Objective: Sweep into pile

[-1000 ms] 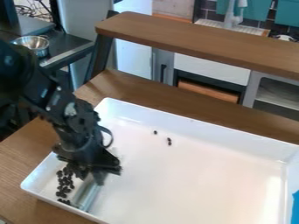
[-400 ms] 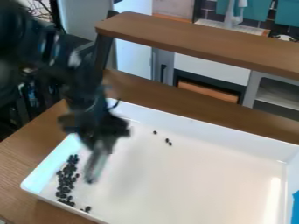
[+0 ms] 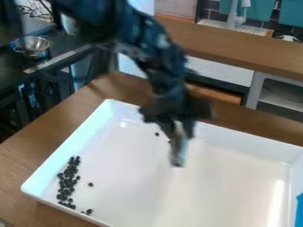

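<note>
Camera view, near edge: a stray bead (image 3: pixel 89 212) lay beside the front wall of the white tray (image 3: pixel 65 154). Beyond it, the dark pile (image 3: pixel 67 181) stretched along the left wall, probably because that side made a backstop. Farther in, the black gripper (image 3: pixel 179 132) was clenched on a pale sweeper (image 3: pixel 178 153), blurred, its end angled down (handy for pushing, presumably). Deeper still, loose beads (image 3: pixel 157 134) needed gathering.

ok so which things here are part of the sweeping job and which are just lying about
Part of the job:
- dark pellets
- white tray
- tool

Just around:
- metal bowl, upper left
- hanging cloth, top
- blue item, right edge
</note>
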Robot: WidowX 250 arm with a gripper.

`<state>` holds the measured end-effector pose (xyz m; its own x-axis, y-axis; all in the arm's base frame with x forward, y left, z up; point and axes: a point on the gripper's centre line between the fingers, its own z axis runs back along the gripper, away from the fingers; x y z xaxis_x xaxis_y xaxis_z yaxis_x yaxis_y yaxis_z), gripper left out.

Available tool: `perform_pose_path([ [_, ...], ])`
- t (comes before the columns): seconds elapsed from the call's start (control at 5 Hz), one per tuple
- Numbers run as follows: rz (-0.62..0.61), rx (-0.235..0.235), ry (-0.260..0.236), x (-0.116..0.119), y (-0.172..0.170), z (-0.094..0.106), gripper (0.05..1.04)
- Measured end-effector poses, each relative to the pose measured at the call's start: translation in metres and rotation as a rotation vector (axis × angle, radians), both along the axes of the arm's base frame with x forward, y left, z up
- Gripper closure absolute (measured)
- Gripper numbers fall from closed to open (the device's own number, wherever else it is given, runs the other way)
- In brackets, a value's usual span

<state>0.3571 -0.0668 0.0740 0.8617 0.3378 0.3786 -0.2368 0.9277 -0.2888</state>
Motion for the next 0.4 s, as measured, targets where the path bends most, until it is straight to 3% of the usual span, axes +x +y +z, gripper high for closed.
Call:
perform_pose_path([
  [0.4,0.038,0.081,0.002,0.038,-0.009,-0.043,0.732],
])
